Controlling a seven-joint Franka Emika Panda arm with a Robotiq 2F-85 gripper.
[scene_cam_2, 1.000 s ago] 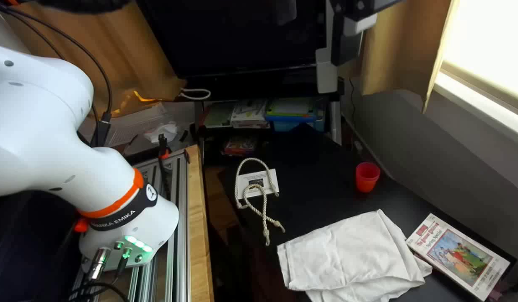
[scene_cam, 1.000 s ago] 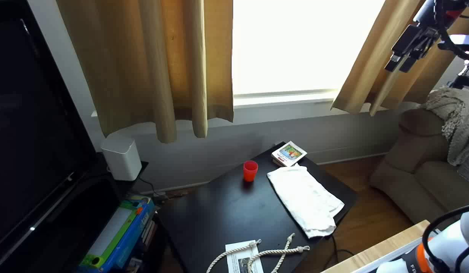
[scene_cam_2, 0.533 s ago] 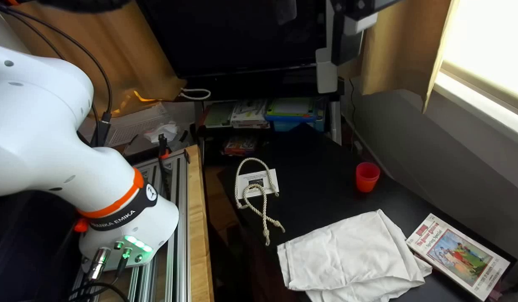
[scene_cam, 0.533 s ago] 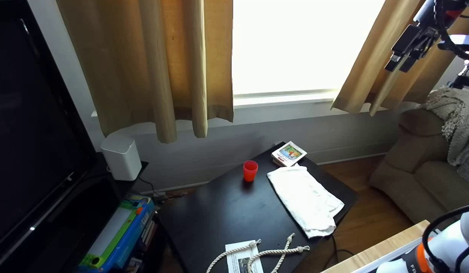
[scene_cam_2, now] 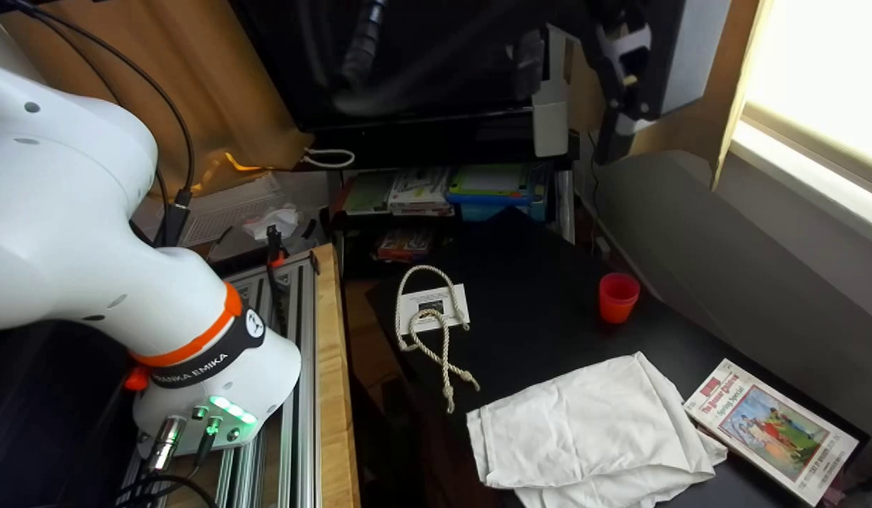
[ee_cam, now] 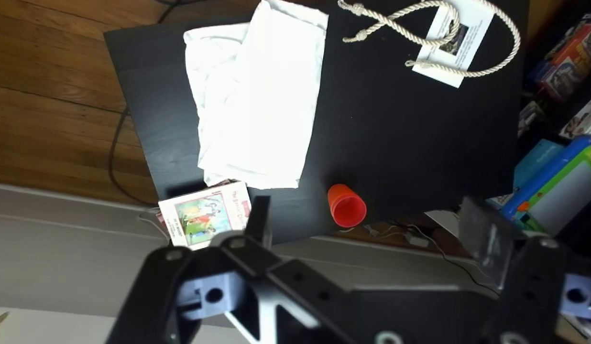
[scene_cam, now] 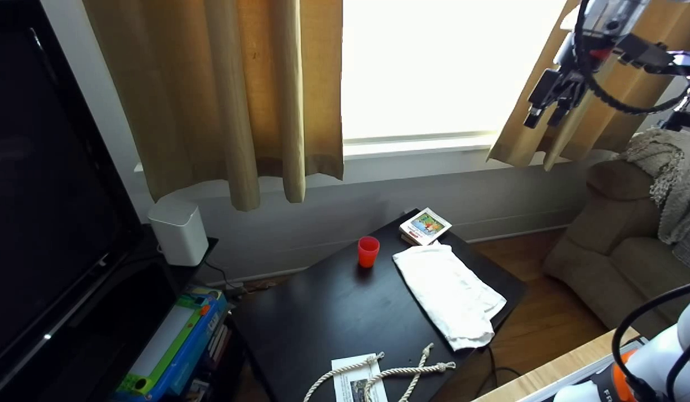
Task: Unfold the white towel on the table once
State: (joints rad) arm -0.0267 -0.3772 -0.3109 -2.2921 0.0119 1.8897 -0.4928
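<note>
A black two-fingered robot gripper [scene_cam: 543, 119] hangs well above a low table [scene_cam: 317, 312] with a flat, nearly black top, its fingers spread wide apart. Below the gripper and well apart from it, I see a soft, plain white cloth towel [ee_cam: 271, 95] lying on the tabletop, folded in layers into a creased, rough rectangle. In the wrist view it lies beyond one finger, with a small stack of paperback books [ee_cam: 204, 215], the top one white with a colourful picture, close by its nearer end. Seen between the fingers, a red cup [ee_cam: 345, 205] stands upright on the table; farther out from the gripper, lengths of twisted cream rope [scene_cam: 403, 370] lie across a white printed card [ee_cam: 476, 24].
</note>
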